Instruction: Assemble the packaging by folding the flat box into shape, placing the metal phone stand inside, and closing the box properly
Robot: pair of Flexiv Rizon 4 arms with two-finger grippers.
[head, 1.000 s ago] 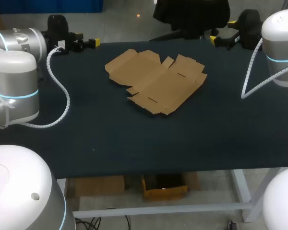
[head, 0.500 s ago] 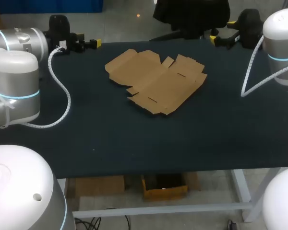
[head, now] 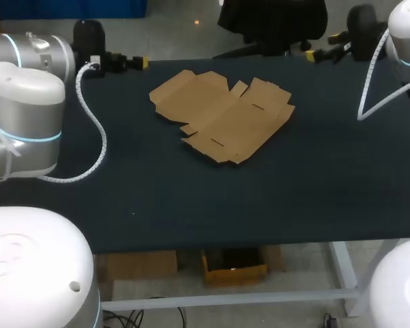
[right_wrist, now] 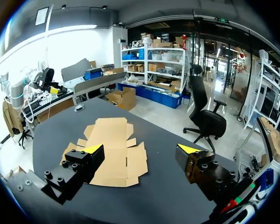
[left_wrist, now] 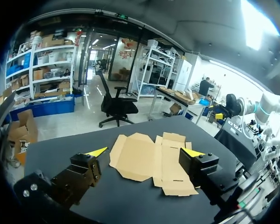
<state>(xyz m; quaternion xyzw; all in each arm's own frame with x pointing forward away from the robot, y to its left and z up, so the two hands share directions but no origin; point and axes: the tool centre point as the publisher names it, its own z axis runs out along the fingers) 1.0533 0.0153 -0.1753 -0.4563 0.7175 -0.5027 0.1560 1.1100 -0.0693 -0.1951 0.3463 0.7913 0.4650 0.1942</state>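
Left end effector (left_wrist: pixel 144 152) and right end effector (right_wrist: pixel 140 148) both stand released, fingers spread wide. The flat box (head: pixel 222 116) lies unfolded on the tabletop (head: pixel 191 198), ahead of both end effectors and well apart from each.

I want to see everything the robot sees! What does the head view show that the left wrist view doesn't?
Only the head view shows the left arm and its white cable. Only the left wrist view shows the left gripper close up, open. Both show the flat box on the table.
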